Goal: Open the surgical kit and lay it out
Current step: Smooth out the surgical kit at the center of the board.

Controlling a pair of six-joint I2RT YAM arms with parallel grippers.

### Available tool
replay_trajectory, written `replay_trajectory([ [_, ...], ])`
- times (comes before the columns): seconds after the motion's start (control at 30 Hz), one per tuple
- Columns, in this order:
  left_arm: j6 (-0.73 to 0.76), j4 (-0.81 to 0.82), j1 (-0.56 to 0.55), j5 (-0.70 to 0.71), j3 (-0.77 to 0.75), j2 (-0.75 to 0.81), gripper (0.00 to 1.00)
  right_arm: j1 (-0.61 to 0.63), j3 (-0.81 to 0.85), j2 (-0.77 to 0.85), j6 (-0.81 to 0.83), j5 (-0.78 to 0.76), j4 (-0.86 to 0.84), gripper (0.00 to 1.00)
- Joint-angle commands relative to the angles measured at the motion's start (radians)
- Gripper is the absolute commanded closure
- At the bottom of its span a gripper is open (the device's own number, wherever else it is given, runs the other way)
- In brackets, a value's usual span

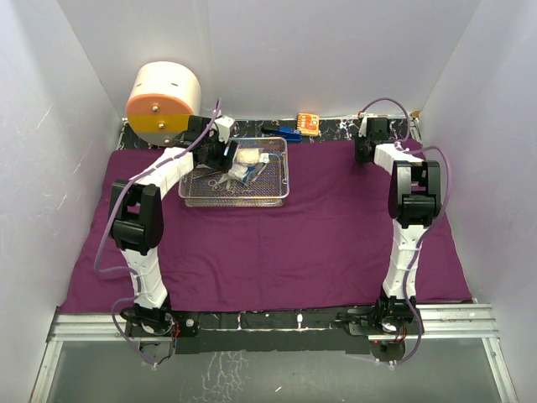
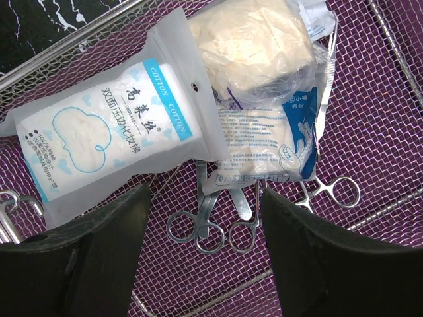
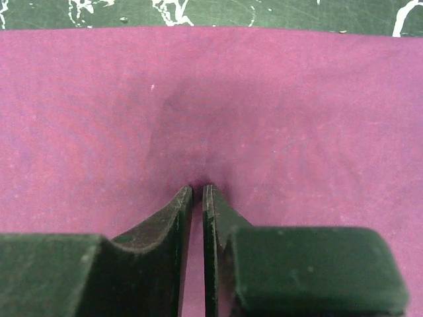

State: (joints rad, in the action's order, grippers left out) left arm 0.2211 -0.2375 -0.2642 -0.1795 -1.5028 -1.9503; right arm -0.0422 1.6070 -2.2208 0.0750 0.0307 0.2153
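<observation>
The purple cloth [image 1: 302,235] lies spread flat over the table. On its far left stands the wire-mesh tray [image 1: 239,200], holding a cotton packet [image 2: 99,139], a glove packet [image 2: 264,142], bagged white gauze [image 2: 254,43] and steel forceps [image 2: 198,228]. My left gripper [image 1: 223,154] hangs open over the tray, its fingers either side of the forceps' ring handles and touching nothing [image 2: 205,195]. My right gripper [image 1: 362,155] is down at the cloth's far right edge. It is shut on a puckered pinch of purple cloth [image 3: 197,188].
A cream-and-orange drum [image 1: 164,102] stands at the back left, close behind the tray. A small orange item [image 1: 308,123] and a blue item [image 1: 288,133] lie on the dark strip beyond the cloth. White walls close in both sides and the back.
</observation>
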Motion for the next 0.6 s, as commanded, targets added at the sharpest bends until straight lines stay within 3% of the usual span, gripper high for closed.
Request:
replay_trajectory([
  [0.0, 0.011, 0.011, -0.004, 0.0, 0.02, 0.086, 0.33, -0.057, -0.057, 0.023, 0.041, -0.079, 0.045, 0.86],
  [0.3, 0.008, 0.007, -0.003, -0.006, 0.011, 0.084, 0.33, -0.09, -0.057, 0.2, 0.108, 0.068, 0.184, 0.67],
  [0.57, -0.005, 0.003, -0.003, -0.032, -0.008, 0.079, 0.33, -0.091, -0.424, 0.588, 0.39, 0.193, 0.311, 0.56],
])
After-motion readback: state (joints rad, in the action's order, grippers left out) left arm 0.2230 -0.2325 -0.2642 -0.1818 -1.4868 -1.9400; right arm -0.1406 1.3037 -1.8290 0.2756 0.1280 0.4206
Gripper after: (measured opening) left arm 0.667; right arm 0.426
